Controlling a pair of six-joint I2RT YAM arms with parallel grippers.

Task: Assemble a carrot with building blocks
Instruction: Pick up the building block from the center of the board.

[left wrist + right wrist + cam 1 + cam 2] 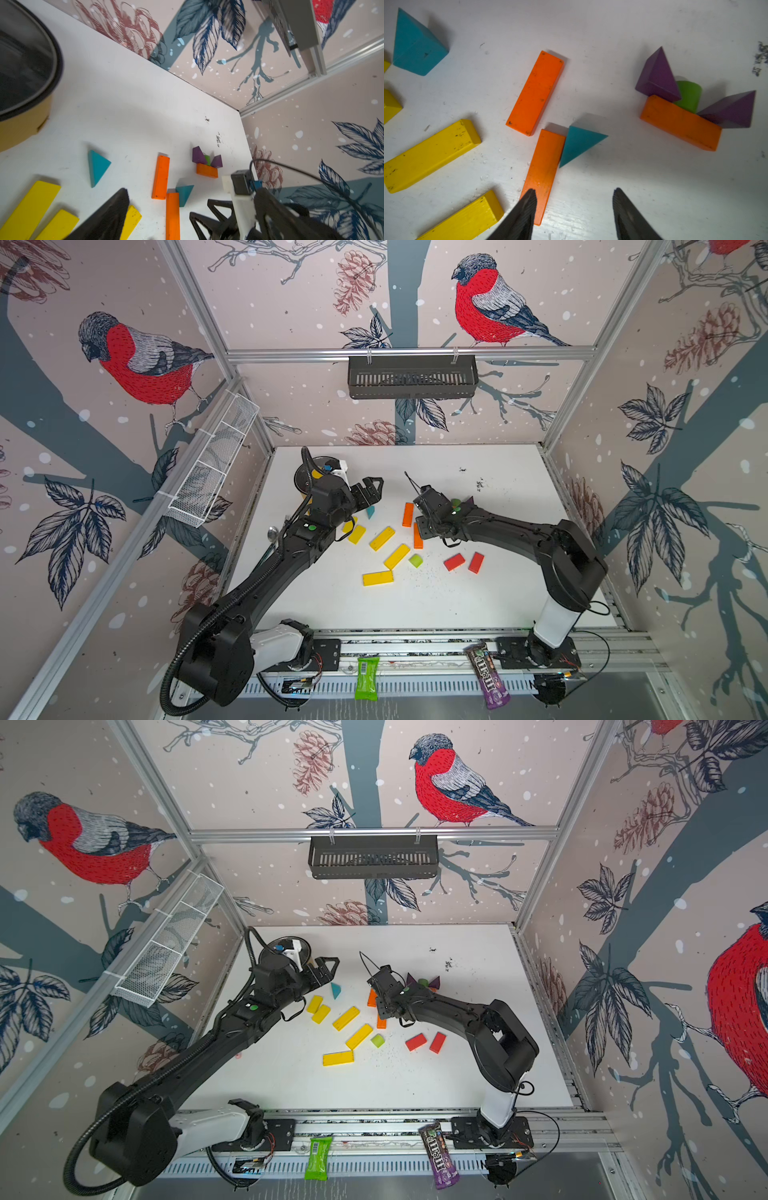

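Observation:
Building blocks lie scattered on the white table [478, 605]. An orange bar [681, 122] carries two purple triangles [658, 79] and a green piece [689, 93] along its far edge. Two more orange bars [408, 514] [544, 166] lie nearby, and a teal triangle [577, 143] touches the nearer one. Another teal triangle [370, 512], several yellow bars [382, 538], a lime cube [415, 560] and two red bars [454, 562] are spread around. My right gripper [574, 190] is open and empty, one fingertip [530, 197] over that orange bar's end. My left gripper [372, 489] hangs open above the table.
A yellow pot with a dark lid [25, 124] stands at the back left behind my left wrist. A wire basket [212, 464] hangs on the left wall and a black basket [411, 377] on the back wall. Two candy packs [367, 678] [488, 676] lie on the front rail.

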